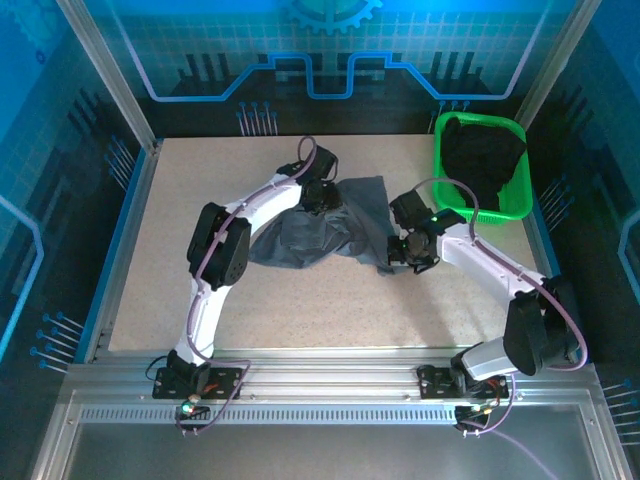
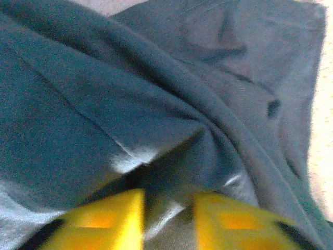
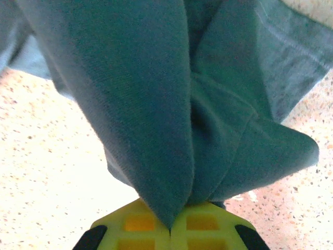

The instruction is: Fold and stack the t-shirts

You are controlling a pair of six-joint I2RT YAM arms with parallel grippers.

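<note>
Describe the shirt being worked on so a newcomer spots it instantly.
On the speckled table, look at the centre. A crumpled slate-grey t-shirt lies there, the right gripper shut on its edge. The other, a black t-shirt, sits in the green basket at the far right.

No lettering, number, label or brand can be read on any surface. Only a printed gear emblem (image 1: 331,11) and circuit-style lines (image 1: 300,78) are seen on the blue back panel (image 1: 180,45), and no words are carried by them.
</note>
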